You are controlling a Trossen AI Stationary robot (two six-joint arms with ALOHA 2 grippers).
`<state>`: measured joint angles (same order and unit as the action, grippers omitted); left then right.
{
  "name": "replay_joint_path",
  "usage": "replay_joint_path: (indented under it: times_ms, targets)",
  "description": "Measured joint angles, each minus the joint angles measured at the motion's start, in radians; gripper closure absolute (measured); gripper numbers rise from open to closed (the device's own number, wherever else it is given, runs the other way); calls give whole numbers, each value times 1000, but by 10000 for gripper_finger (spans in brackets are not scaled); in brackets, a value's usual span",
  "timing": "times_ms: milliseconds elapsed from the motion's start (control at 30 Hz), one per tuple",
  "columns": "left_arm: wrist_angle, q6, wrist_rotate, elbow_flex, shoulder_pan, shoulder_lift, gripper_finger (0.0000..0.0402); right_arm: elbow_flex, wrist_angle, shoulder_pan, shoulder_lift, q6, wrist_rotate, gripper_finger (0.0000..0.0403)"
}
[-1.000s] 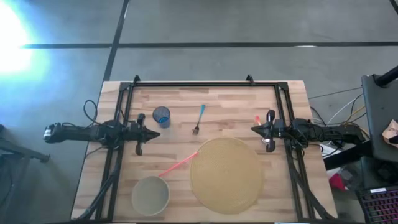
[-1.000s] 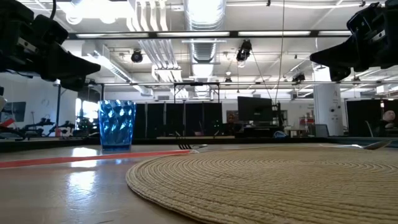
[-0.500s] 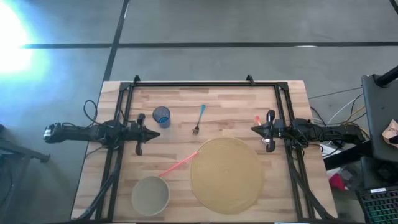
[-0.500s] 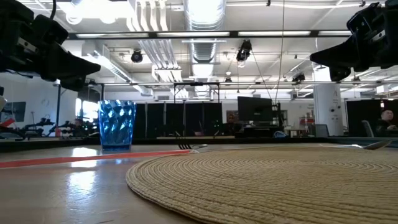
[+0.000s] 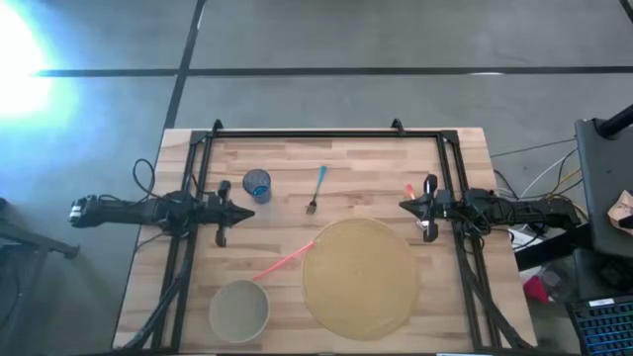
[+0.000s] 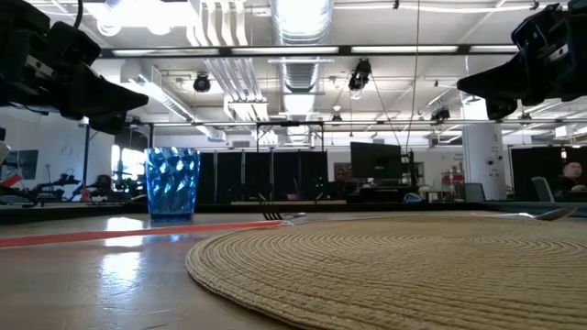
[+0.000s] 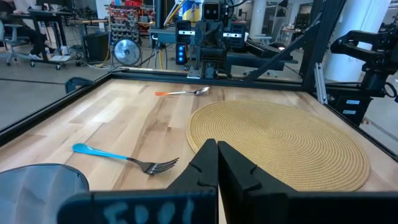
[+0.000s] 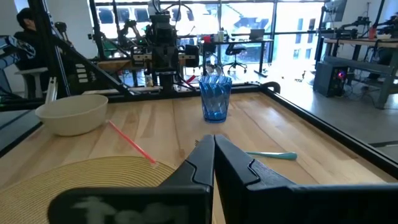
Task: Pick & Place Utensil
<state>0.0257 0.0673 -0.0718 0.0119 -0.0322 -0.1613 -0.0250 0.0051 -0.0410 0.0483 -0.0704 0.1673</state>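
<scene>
A fork with a blue handle (image 5: 316, 190) lies flat on the wooden table between the blue cup (image 5: 257, 185) and the round woven placemat (image 5: 359, 277); the left wrist view shows the fork (image 7: 124, 157) too. An orange-handled spoon (image 5: 408, 191) lies beside my right gripper (image 5: 406, 205), and it appears again as the spoon (image 7: 183, 93) in the left wrist view. A thin pink stick (image 5: 287, 260) runs from the bowl (image 5: 238, 310) to the placemat. My left gripper (image 5: 242, 213) hovers shut near the cup. Both grippers are shut on nothing, above the table.
A black frame (image 5: 307, 133) runs along the table's far edge and down both sides. In the low view the cup (image 6: 172, 183) stands upright behind the placemat (image 6: 394, 266). Bare wood lies between the fork and the far edge. A person sits in the room beyond (image 8: 28, 22).
</scene>
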Motion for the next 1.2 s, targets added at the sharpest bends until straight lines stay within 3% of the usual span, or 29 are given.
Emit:
replay_joint_path:
  times_ms: [1200]
  targets:
    - [0, 61, 3, 0, 0, 0, 401, 0, 0, 0, 0, -1, 0, 394]
